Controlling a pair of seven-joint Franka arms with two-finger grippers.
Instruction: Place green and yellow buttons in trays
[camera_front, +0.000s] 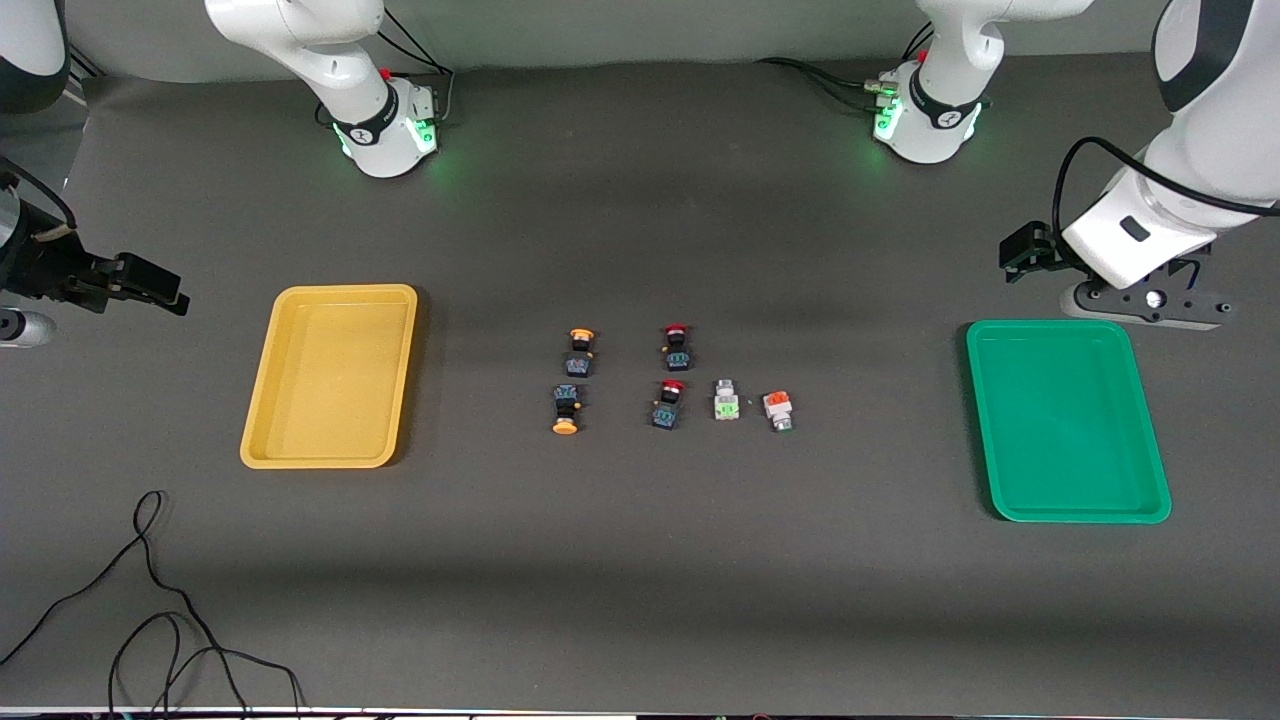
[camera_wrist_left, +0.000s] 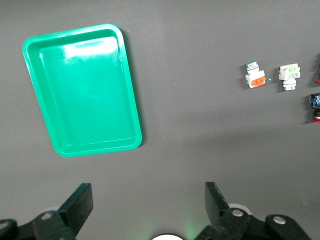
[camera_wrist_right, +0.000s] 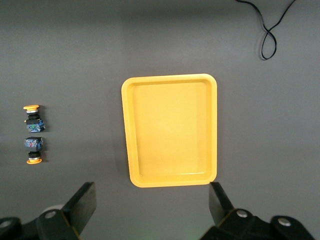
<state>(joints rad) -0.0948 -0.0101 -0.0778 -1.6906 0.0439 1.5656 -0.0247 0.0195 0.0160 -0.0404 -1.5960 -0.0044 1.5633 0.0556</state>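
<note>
Since nothing's picked yet, my left gripper (camera_wrist_left: 145, 210) and right gripper (camera_wrist_right: 150, 210) both hang wide open, each parked by its own tray (green tray (camera_front: 1067, 420), yellow tray (camera_front: 330, 375)). All the green and yellow buttons (camera_front: 577, 352) sit mid-table between the trays, probably for easy sorting.

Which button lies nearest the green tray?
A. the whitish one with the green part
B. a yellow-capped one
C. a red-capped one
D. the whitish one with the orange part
D: the whitish button with the orange part lies closest to the green tray.
</note>
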